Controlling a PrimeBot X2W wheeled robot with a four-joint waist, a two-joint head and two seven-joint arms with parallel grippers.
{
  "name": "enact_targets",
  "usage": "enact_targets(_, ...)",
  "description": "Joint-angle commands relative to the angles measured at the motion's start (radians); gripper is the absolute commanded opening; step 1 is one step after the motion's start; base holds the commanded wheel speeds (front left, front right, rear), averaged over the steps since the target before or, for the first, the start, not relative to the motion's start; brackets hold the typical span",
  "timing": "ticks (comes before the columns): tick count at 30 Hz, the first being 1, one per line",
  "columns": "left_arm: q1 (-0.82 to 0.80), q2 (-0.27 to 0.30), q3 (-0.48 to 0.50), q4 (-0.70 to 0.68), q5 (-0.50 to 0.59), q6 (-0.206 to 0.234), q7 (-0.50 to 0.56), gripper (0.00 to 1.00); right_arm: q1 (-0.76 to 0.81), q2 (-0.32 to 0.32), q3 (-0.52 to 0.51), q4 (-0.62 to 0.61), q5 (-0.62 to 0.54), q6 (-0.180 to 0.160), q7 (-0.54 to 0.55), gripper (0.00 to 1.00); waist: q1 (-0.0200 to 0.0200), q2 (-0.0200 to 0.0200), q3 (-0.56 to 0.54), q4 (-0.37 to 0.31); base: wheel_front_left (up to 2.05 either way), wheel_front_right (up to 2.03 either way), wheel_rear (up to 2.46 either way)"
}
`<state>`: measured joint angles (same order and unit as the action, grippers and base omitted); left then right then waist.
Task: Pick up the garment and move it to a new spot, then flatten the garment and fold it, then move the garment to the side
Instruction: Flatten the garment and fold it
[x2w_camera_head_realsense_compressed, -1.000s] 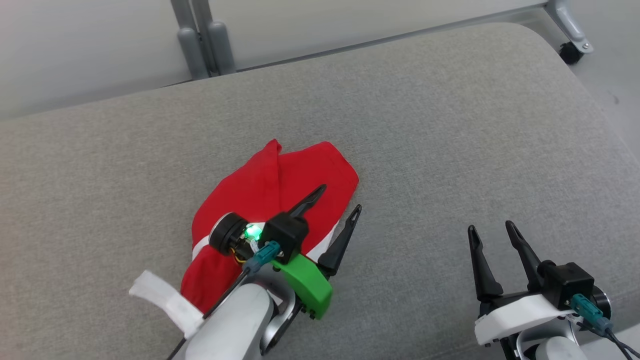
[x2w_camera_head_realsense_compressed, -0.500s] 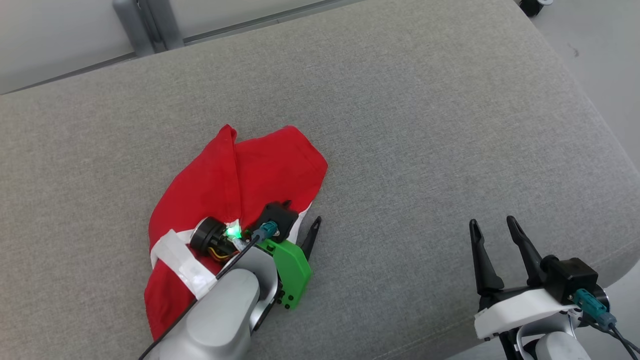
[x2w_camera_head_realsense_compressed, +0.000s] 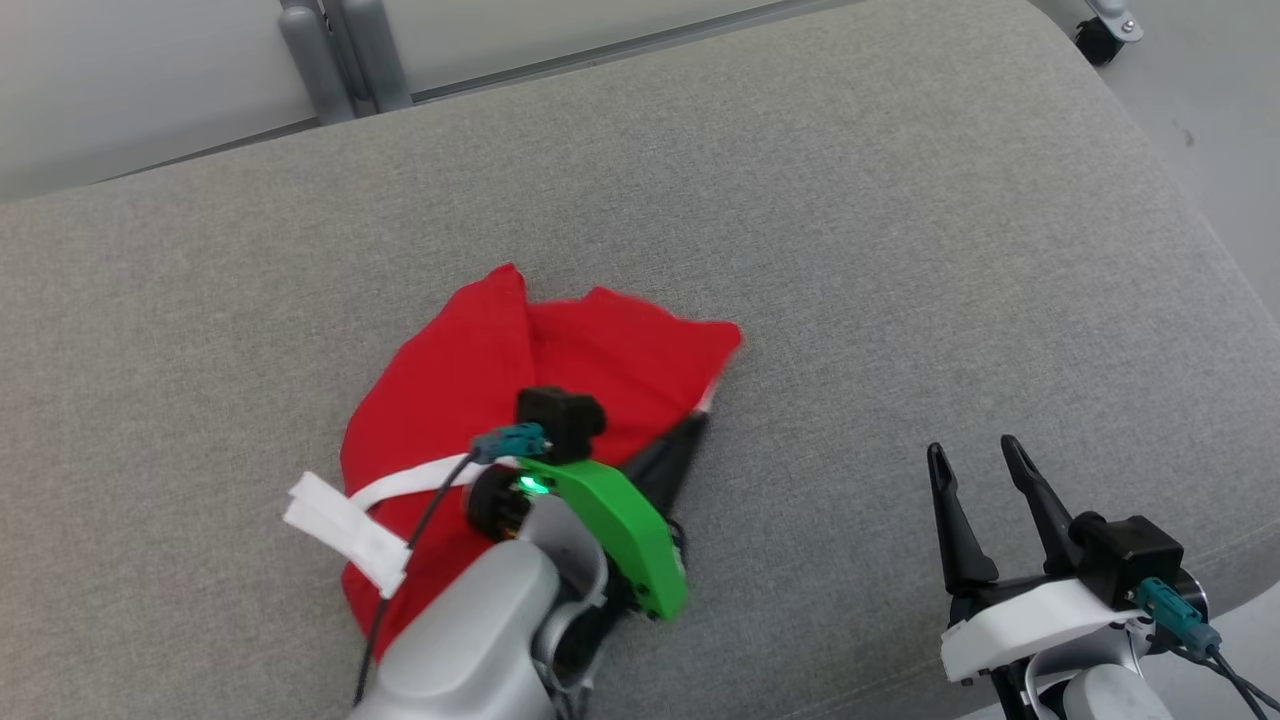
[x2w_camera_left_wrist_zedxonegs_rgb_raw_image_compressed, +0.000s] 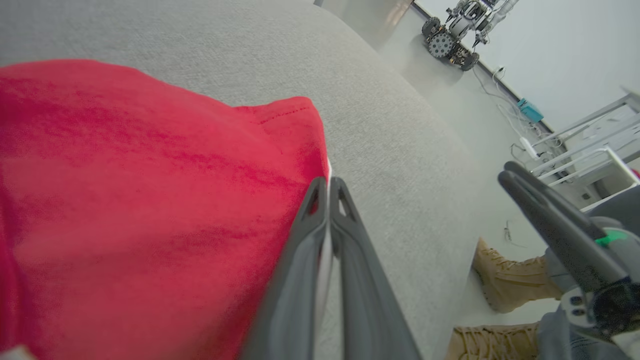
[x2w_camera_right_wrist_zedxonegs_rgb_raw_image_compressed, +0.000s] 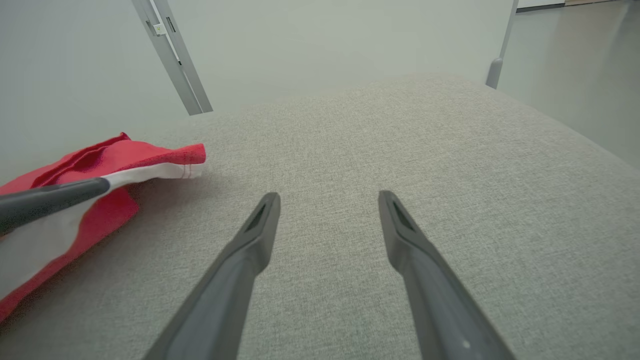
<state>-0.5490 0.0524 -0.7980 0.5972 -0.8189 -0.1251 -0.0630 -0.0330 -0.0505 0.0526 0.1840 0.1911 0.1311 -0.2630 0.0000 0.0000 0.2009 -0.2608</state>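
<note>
Left gripper (x2w_camera_head_realsense_compressed: 688, 440): nearest to me. The fingers are pressed together, pinching the garment's right-hand edge, and my wrist view shows a sliver of white hem caught between them.
Right gripper (x2w_camera_head_realsense_compressed: 972, 455): fingers spread and holding nothing. It hovers over bare cushion, well apart from the cloth and off to its right.
Garment (x2w_camera_head_realsense_compressed: 470, 400): red with white trim, a crumpled heap on the cushion, left of centre.
Bearing from the pinch: nearly all the cloth lies to the left of the closed fingers and a little beyond them. Only the hem corner pokes past the tips.
Long axis: I judge it to run diagonally, near-left to far-right, with the pinch toward the far-right end.
Strap (x2w_camera_head_realsense_compressed: 340, 520): white, attached to my left arm's cable, not to the garment.
Nearer arm: the left, which is already on the cloth. The right would have to cross open ground to reach it.
Cushion (x2w_camera_head_realsense_compressed: 900, 250): grey fabric, with open room to the right and further back for a new spot.
My read: lifted from this edge grip, the bulk should hang below and leftward.
Frame legs (x2w_camera_head_realsense_compressed: 345, 50): grey metal, behind the far edge.
</note>
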Motion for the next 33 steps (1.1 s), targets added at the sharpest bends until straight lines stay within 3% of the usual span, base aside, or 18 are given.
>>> enact_targets(1,0.019,-0.005,-0.050,-0.078,-0.091,-0.007,0.040,0.00,0.006,-0.001,0.002,0.002,0.004,-0.001,-0.003,1.00,0.0000,0.0000,-0.002,0.000,0.00,0.00,0.00)
enact_targets(5,0.037,0.063,-0.118,-0.246,-0.319,-0.006,0.117,0.00,0.004,-0.001,0.002,0.006,0.001,-0.001,-0.003,1.00,0.0000,0.0000,0.000,-0.003,0.00,0.00,0.00)
enact_targets(7,0.042,0.091,-0.128,-0.261,-0.372,-0.006,0.110,0.00,0.003,-0.001,-0.001,0.007,-0.001,-0.001,-0.003,1.00,0.0000,0.0000,0.001,-0.006,0.00,0.00,0.00)
enact_targets(8,0.035,0.101,-0.136,-0.250,-0.367,-0.006,0.096,0.41,0.003,-0.001,-0.002,0.007,-0.002,-0.001,-0.003,1.00,0.0000,0.0000,0.002,-0.008,0.00,0.00,0.00)
enact_targets(9,0.016,0.117,-0.163,-0.224,-0.327,-0.006,0.078,1.00,0.003,-0.001,-0.002,0.008,-0.005,-0.001,-0.003,1.00,0.0000,0.0000,0.003,-0.010,0.00,0.00,0.00)
enact_targets(12,0.003,0.121,-0.243,-0.161,-0.268,-0.006,0.040,1.00,0.001,-0.001,0.000,0.010,-0.005,-0.001,-0.003,1.00,0.0000,0.0000,0.005,-0.017,0.00,0.00,0.00)
enact_targets(15,0.020,0.097,-0.290,-0.163,-0.323,-0.006,0.021,1.00,0.005,-0.001,-0.003,0.010,-0.002,-0.001,-0.003,1.00,0.0000,0.0000,0.005,-0.021,0.00,0.00,0.00)
enact_targets(21,0.038,0.099,-0.287,-0.302,-0.482,-0.006,-0.080,1.00,0.023,-0.001,-0.019,0.013,0.001,-0.001,-0.003,1.00,0.0000,0.0000,-0.005,-0.006,0.00,0.00,0.00)
enact_targets(24,0.035,0.141,-0.275,-0.325,-0.472,-0.006,-0.153,1.00,0.027,-0.001,-0.020,0.015,-0.001,-0.001,-0.003,1.00,0.0000,0.0000,-0.019,0.008,0.00,0.00,0.00)
enact_targets(28,0.078,0.176,-0.208,-0.271,-0.370,0.008,-0.199,1.00,0.042,-0.001,-0.031,0.014,-0.006,-0.001,-0.003,1.00,0.0000,0.0000,-0.049,0.034,0.00,0.00,0.00)
enact_targets(33,0.232,0.187,0.041,-0.322,-0.186,0.080,-0.202,1.00,0.069,-0.001,-0.060,0.002,-0.020,-0.001,-0.003,1.00,0.0000,0.0000,-0.085,0.081,0.00,0.00,0.00)
